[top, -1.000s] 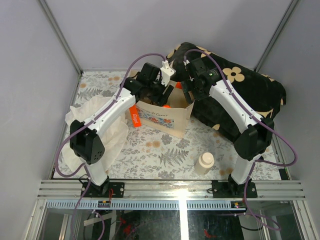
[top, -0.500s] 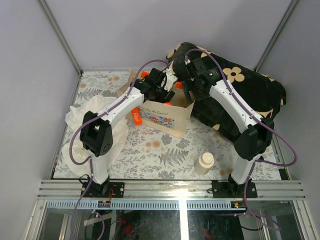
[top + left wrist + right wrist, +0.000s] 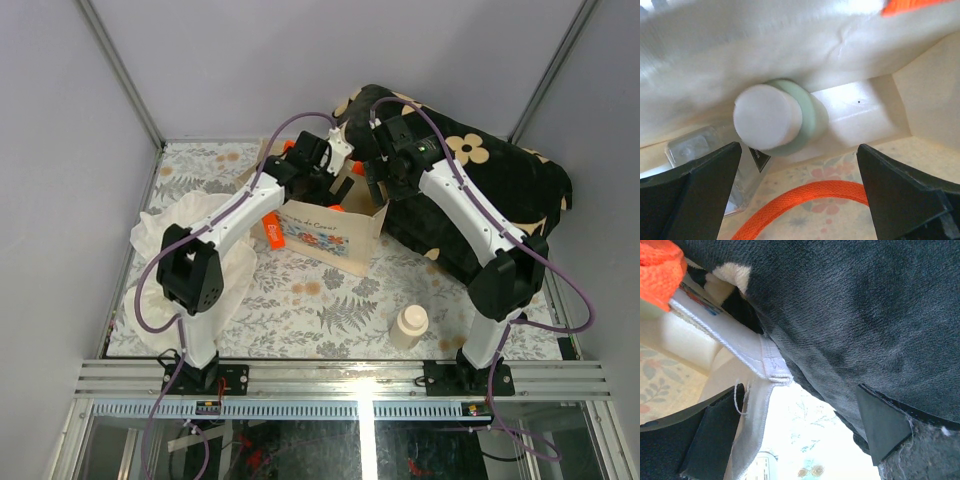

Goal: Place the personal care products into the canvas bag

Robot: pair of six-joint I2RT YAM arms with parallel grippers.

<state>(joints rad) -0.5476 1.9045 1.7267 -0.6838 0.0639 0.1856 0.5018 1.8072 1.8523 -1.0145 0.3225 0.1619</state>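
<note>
even bright overhead light; wrist views blurred close-up, glare patches.

The open beige canvas bag [image 3: 335, 232] holds the olive bottle [image 3: 812, 117] with cream cap just beside the clear-glass bottle [image 3: 700, 145], while the cream bottle [image 3: 408, 326] stands upright on the tabletop [image 3: 300, 300], well apart.

The left jaws half hide the clear-glass bottle [image 3: 696, 146].
</note>
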